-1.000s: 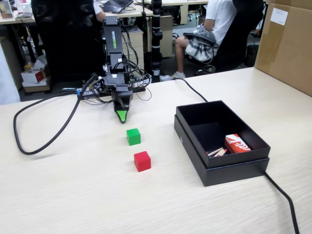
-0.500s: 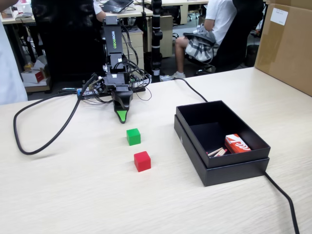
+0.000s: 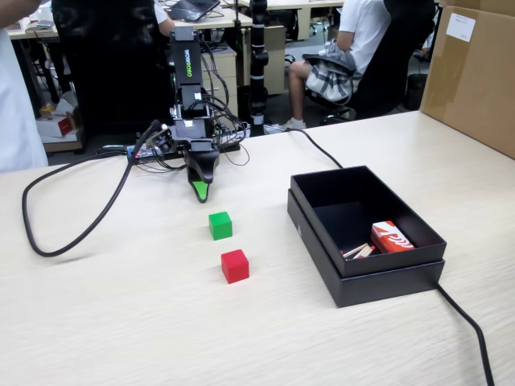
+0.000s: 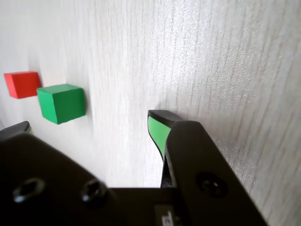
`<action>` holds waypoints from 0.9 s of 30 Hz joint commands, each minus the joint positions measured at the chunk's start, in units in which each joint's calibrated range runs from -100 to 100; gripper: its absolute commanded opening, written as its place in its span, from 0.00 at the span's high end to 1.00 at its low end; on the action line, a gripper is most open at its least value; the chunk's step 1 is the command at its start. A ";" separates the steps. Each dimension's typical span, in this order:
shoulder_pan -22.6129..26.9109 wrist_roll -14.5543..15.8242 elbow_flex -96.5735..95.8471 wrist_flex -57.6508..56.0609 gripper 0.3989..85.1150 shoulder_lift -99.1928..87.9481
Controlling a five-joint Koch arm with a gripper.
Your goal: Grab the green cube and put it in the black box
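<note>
The green cube (image 3: 220, 225) rests on the pale wooden table, a short way in front of my gripper (image 3: 200, 191), which points down at the tabletop. A red cube (image 3: 234, 265) of the same size sits just nearer the camera. The black box (image 3: 322, 253) stands to the right of both cubes. In the wrist view the green cube (image 4: 61, 102) lies ahead and left of the green-padded finger (image 4: 157, 132), with the red cube (image 4: 22, 84) behind it. My gripper (image 4: 89, 125) is open, bare table showing between its jaws and nothing held.
A red-and-white packet (image 3: 390, 238) and some thin sticks lie inside the black box. A brown cardboard box (image 3: 475, 72) stands at the back right. A black cable (image 3: 72, 233) loops over the left of the table and another (image 3: 471, 330) runs from the box. People sit behind.
The arm and both cubes have stayed put. A person in white has come further into view at the left edge.
</note>
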 commanded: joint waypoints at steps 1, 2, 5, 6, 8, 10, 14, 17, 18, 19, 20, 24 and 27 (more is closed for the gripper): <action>-0.29 1.51 4.91 -11.82 0.44 0.09; -0.29 1.90 7.08 -14.07 0.44 0.43; -0.05 2.93 13.07 -20.12 0.44 1.46; 0.05 3.03 14.88 -21.59 0.44 1.92; 0.15 3.52 18.96 -25.04 0.44 4.33; 0.39 3.96 24.40 -29.62 0.44 8.12; 0.63 4.69 34.10 -34.63 0.44 16.03; 1.07 4.69 41.90 -36.88 0.45 24.07; 1.37 4.69 44.44 -37.83 0.45 27.05; 1.56 4.69 46.79 -38.69 0.45 29.69; 1.81 4.69 49.06 -39.30 0.45 32.56; 2.15 4.64 56.95 -39.38 0.44 46.56; 2.54 4.59 60.30 -39.38 0.44 53.44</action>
